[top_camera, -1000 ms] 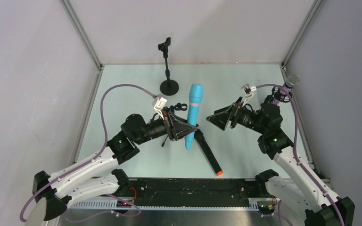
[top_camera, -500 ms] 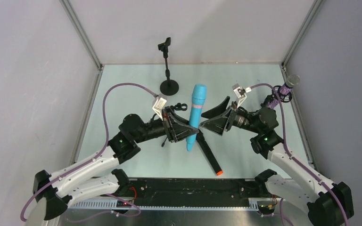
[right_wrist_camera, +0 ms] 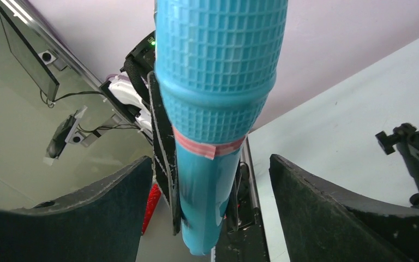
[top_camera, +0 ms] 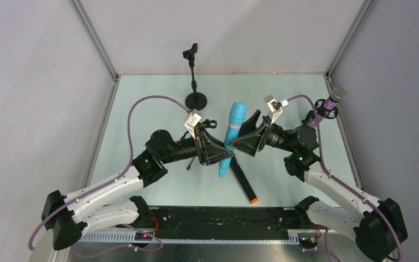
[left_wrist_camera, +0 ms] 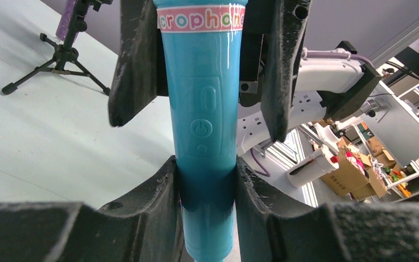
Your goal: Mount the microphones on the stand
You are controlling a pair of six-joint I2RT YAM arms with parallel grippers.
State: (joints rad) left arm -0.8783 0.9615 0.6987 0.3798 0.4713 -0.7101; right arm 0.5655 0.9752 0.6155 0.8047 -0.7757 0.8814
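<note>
Across the pale green table, my left gripper is clamped on the lower body of the plain cyan-blue stick microphone, holding it off the surface. My right gripper straddles its upper body just below the grille. Those fingers stand apart, with a gap showing on both sides in the right wrist view.

The tall black stand with a round base waits at the far edge, its clip empty. The glittery purple microphone with the silver mesh head already sits in a small black tripod at the far right.

The black microphone with the orange end lies flat near my bases. I judge one microphone done and two left.
</note>
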